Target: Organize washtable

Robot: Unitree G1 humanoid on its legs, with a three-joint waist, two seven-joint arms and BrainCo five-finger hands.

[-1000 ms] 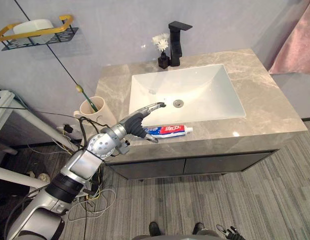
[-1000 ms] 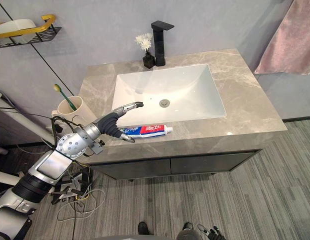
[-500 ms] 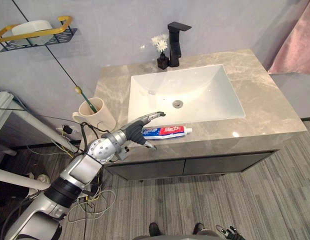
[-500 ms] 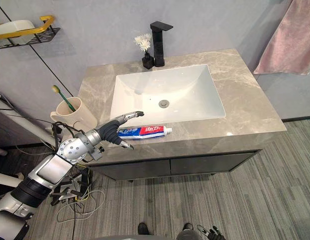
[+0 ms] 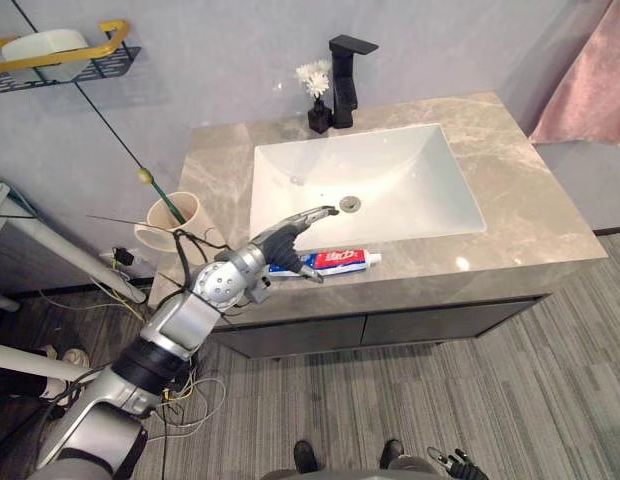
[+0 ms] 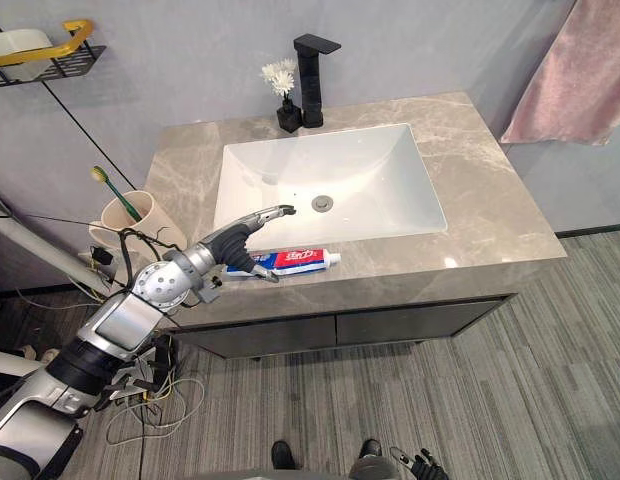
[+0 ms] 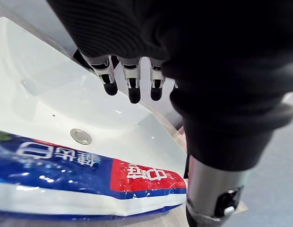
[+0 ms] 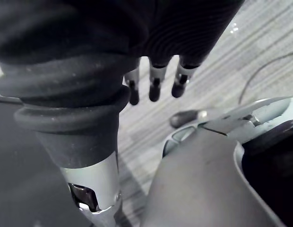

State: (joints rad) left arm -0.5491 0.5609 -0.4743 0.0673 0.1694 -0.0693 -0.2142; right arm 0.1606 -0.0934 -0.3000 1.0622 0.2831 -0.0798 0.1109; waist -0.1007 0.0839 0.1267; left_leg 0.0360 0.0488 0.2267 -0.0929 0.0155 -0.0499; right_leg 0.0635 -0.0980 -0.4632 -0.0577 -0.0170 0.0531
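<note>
A red, white and blue toothpaste tube [image 5: 338, 260] lies on the marble counter [image 5: 530, 190] in front of the white sink [image 5: 365, 185], cap to the right. My left hand [image 5: 282, 236] hovers over the tube's left end, open, with straight fingers [image 7: 130, 87] pointing at the basin and the thumb [image 7: 208, 189] on the near side. In the left wrist view the tube [image 7: 66, 179] lies between fingers and thumb, not gripped. A beige cup [image 5: 175, 220] holding a green toothbrush [image 5: 158, 195] stands at the counter's left edge. My right hand [image 8: 153, 87] hangs open above the floor.
A black faucet [image 5: 345, 65] and a small dark vase of white flowers [image 5: 315, 95] stand behind the sink. A wire shelf with a gold rail [image 5: 60, 55] and a white dish hangs on the wall at far left. A pink towel [image 5: 590, 80] hangs at the right.
My left hand dipped toward the counter's front edge, then rose again over the tube's left end. The tube has stayed in place. The head views have shifted a little.
</note>
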